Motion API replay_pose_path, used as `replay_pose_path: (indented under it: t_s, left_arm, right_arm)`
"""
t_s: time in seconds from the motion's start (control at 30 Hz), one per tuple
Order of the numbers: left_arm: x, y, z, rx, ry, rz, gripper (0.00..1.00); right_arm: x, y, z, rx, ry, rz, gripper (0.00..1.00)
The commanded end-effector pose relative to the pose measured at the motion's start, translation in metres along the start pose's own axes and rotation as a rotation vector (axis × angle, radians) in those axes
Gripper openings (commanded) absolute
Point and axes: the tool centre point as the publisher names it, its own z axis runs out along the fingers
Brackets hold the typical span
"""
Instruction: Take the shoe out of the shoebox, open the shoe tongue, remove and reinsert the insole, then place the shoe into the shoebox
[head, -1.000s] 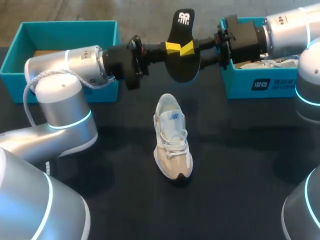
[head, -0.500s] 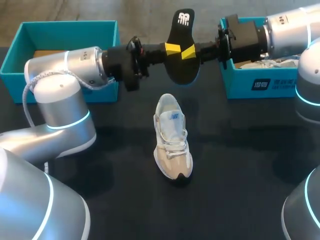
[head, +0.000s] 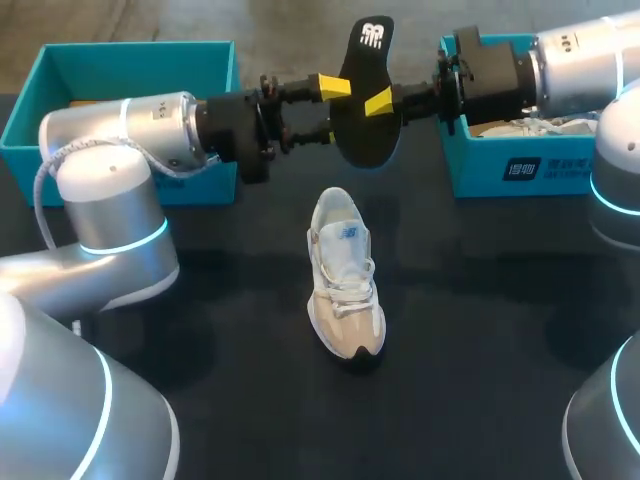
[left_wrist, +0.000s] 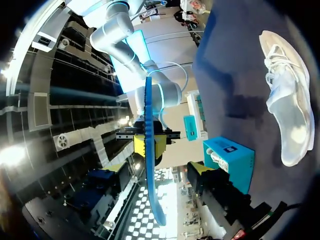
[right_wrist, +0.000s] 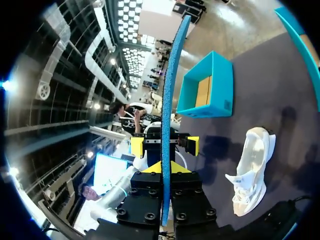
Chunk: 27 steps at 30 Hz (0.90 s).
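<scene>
Table (head: 500, 330): left shoebox (head: 50, 60) at far-left corner, right shoebox (head: 480, 170) at far-right edge. Shoe (head: 345, 285) mid-table on its sole, toe toward near edge. Insole (head: 362, 110) in the air over the far middle, upright between both arms. Right gripper (head: 382, 100) pinched on it. Left gripper (head: 328, 110) spread wide, straddling it, no contact. Suggest left backs straight out, then pins the shoe with the tongue open. Right then feeds toe end first, shallow.

Raised and facing tip to tip, the left gripper (head: 330, 110) holds its fingers apart while the right gripper (head: 376, 101) clamps the insole (head: 362, 130).
</scene>
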Motion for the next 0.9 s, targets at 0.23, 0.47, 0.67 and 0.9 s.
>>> replay_pose_path:
  t_s: [0.23, 0.47, 0.67, 0.9]
  left_arm:
    - [0.013, 0.006, -0.044, 0.188, 0.129, 0.032, 1.0]
    - [0.027, 0.008, -0.062, 0.279, 0.207, 0.064, 1.0]
    - [0.034, 0.009, -0.07, 0.349, 0.211, 0.08, 1.0]
    - [0.05, 0.01, -0.082, 0.409, 0.249, 0.109, 1.0]
  right_arm:
    - [0.001, 0.011, -0.005, -0.04, 0.005, -0.16, 0.0]
    - [0.008, 0.018, 0.001, -0.059, 0.045, -0.318, 0.0]
    - [0.011, 0.02, 0.004, -0.101, 0.049, -0.408, 0.0]
    - [0.012, 0.022, 0.002, -0.16, 0.01, -0.512, 0.0]
